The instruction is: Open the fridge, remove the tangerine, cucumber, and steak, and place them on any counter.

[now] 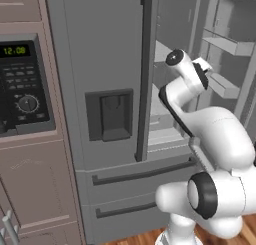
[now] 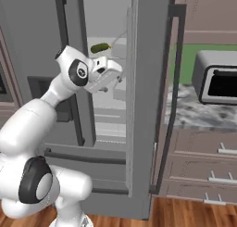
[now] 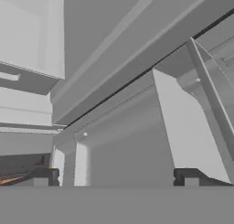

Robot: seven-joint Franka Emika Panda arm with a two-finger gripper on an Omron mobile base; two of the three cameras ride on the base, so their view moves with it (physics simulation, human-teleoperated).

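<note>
The grey fridge (image 1: 100, 54) has its left door shut and its right door (image 2: 148, 82) swung wide open. The dark green cucumber (image 2: 100, 47) lies on an upper shelf inside. My gripper (image 2: 116, 78) reaches into the open compartment just below and right of the cucumber, also seen from the left (image 1: 206, 69). In the hand view my gripper (image 3: 116, 178) is open, its fingertips (image 3: 45, 176) wide apart with nothing between them, facing grey shelves and walls. A thin orange-red sliver (image 3: 13, 178) shows beside the left fingertip; I cannot tell what it is. The tangerine and the steak are hidden.
A built-in oven with a black control panel (image 1: 20, 84) stands left of the fridge. Right of the open door, the marbled counter (image 2: 199, 112) carries a toaster oven (image 2: 217, 78) over taupe drawers (image 2: 208, 168). Door bins (image 1: 227, 44) hang on the open door.
</note>
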